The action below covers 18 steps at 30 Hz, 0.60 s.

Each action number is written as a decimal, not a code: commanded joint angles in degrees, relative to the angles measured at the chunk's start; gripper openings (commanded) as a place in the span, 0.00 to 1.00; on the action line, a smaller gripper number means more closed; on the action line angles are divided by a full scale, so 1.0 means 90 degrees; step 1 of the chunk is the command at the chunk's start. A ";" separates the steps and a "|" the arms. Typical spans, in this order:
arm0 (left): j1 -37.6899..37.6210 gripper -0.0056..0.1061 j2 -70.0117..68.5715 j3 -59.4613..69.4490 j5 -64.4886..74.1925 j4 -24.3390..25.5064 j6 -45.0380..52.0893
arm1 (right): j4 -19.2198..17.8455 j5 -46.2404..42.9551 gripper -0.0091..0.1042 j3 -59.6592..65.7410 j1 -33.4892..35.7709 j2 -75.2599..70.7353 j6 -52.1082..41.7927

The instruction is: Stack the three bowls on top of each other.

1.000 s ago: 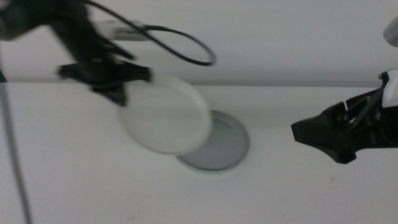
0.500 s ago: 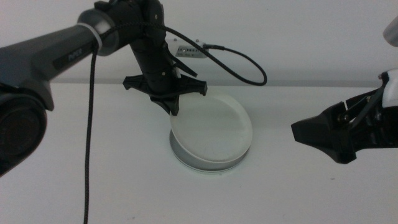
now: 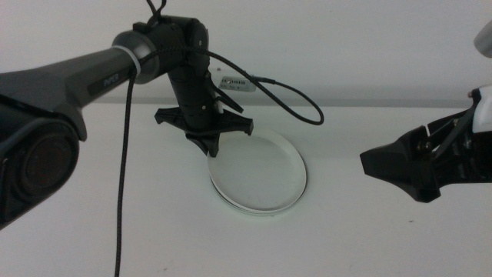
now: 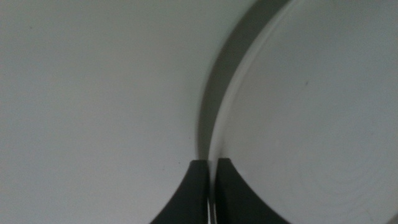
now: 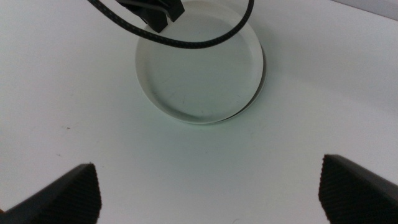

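Dark and matte, the left gripper stands over the far-left edge of the stack, its two jaws pinched on the thin rim of the shallow round cream-white bowl. In the left wrist view the jaws meet with only the rim's edge between them, so the grasp is firm, not yet let go. From the jaws the bowl spreads away toward the right and the near side of the table, lying almost flat and seated on what is beneath it.

Under the cream-white bowl a greyish rim peeps out along the near edge in the middle view, and in the right wrist view a dark sliver shows at one side. I judge this to be the lower bowls, already nested, though I cannot tell grey from pale green, nor count them. The stack sits near the middle of the plain white table, closer to the left arm than to the right.

The bowl looks smooth and matte, with a low upright wall and a flat floor. The coming move, as I judge it, is to open the jaws and lift straight up clear of the rim.

The right gripper waits well apart at the right, its jaws spread wide and holding nothing.
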 commanded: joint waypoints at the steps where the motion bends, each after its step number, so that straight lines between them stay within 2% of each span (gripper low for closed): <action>1: 0.0056 0.11 0.0071 -0.0020 -0.0022 -0.0011 0.0160 | 0.0000 -0.0043 0.90 0.0027 0.0014 -0.0026 0.0000; 4: 0.0125 0.25 0.0086 -0.0020 -0.0046 0.0034 0.0301 | 0.0000 -0.0043 0.90 0.0027 0.0014 -0.0026 0.0000; 12: 0.0300 0.88 -0.0192 -0.0043 0.0173 0.0071 0.0793 | 0.0000 -0.0043 0.90 0.0027 0.0014 -0.0026 0.0000; 18: 0.0334 0.89 -0.1301 0.0124 0.0324 0.0136 0.0925 | 0.0000 -0.0043 0.90 0.0027 0.0014 -0.0026 0.0000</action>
